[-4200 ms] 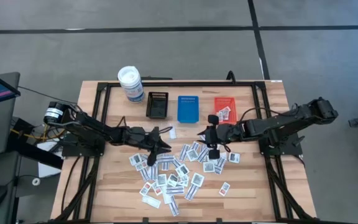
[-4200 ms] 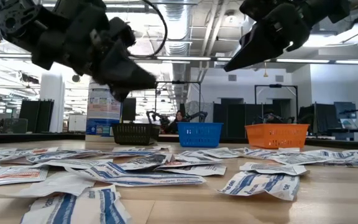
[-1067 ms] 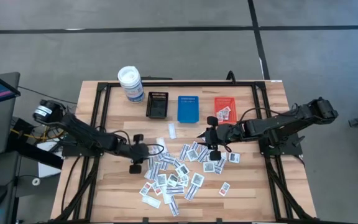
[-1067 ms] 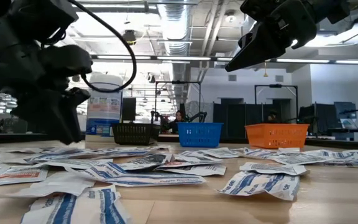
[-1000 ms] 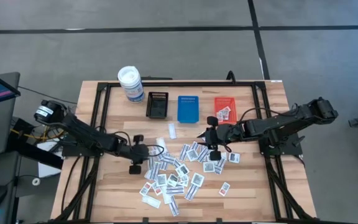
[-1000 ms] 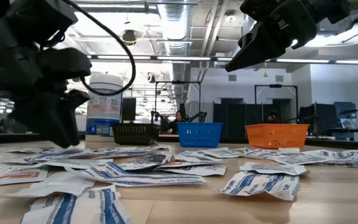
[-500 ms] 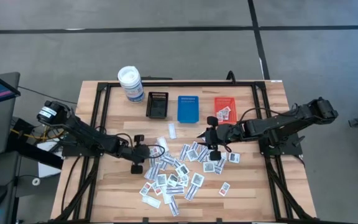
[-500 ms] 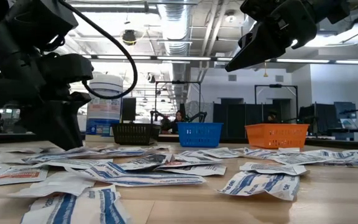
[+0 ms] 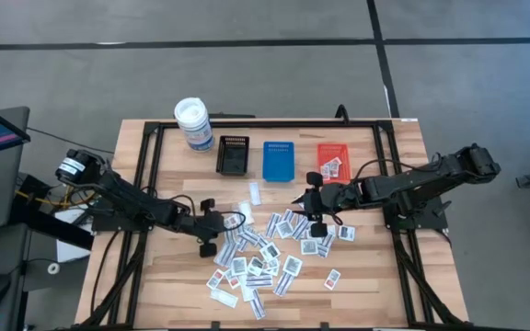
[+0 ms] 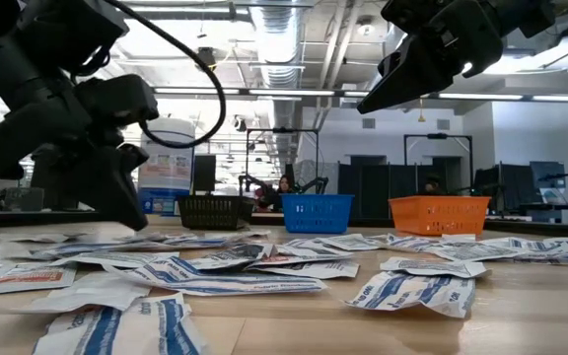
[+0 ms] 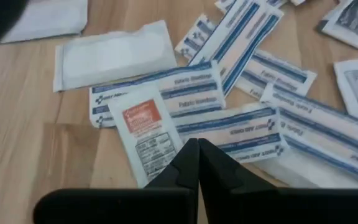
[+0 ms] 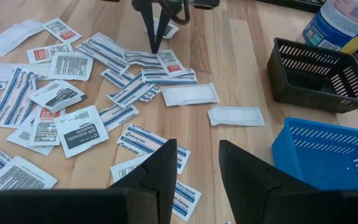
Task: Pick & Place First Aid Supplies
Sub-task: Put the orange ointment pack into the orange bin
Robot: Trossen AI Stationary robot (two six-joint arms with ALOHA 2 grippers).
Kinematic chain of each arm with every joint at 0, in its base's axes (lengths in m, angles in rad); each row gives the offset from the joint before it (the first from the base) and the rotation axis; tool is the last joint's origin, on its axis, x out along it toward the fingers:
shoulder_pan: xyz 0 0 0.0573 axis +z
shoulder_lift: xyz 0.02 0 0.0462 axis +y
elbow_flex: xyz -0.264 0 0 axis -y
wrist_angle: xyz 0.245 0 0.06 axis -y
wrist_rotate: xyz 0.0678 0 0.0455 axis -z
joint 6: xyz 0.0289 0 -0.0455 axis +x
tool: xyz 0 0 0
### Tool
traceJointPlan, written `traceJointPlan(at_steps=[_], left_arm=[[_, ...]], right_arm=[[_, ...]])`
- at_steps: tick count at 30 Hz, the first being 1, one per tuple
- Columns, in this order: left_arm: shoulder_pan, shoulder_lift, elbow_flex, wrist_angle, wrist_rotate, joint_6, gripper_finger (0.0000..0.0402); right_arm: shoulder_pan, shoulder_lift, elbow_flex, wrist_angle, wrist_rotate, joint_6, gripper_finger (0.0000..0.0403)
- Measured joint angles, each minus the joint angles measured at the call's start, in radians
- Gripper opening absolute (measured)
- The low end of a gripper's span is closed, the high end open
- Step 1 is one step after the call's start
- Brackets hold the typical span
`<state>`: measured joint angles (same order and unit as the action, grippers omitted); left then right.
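Observation:
The first aid supplies (image 9: 265, 253), many small flat white packets, lie scattered on the wooden table's middle. My left gripper (image 9: 236, 221) is shut at the pile's left edge, its tips down at a packet with red print (image 11: 145, 134). In the right wrist view these fingers (image 12: 152, 34) stand beside that packet (image 12: 168, 62). My right gripper (image 9: 313, 204) hangs open above the pile's far right part, nothing between its fingers (image 12: 166, 168). My left gripper slants down from the table's left. Its shut fingertips (image 11: 188, 155) meet at the long edge (image 11: 178, 138) of the red-print packet, which lies flat on the table. Whether that edge is pinched between them or only touched, I cannot tell.
Along the far side stand a white canister (image 9: 192, 124), a black tray (image 9: 233, 154), a blue tray (image 9: 278, 159) and an orange tray (image 9: 320, 152) holding a few packets. One plain white packet (image 9: 255, 193) lies alone near the trays. Bare wood lies near the left and right edges.
My left gripper has shut its fingers at the pile's left edge, tipping down and rolling a little while staying in place. The packets show no shift. My right gripper has kept still.

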<state>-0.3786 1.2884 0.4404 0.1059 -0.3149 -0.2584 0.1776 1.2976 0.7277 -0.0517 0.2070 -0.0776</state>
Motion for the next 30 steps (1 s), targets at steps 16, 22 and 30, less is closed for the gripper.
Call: traceJointPlan(at_steps=[16, 22, 30], left_arm=[[0.015, -0.001, 0.001, 0.022, -0.052, -0.046, 0.0089], [0.060, 0.059, 0.002, 0.019, -0.084, -0.062, 0.0159], [0.087, 0.135, 0.010, 0.056, -0.060, -0.064, 0.0138]], right_arm=[[0.000, 0.000, 0.000, 0.000, 0.000, 0.000, 0.0113], [0.000, 0.000, 0.000, 0.000, 0.000, 0.000, 0.0113], [0.000, 0.000, 0.000, 0.001, 0.000, 0.000, 0.0113]])
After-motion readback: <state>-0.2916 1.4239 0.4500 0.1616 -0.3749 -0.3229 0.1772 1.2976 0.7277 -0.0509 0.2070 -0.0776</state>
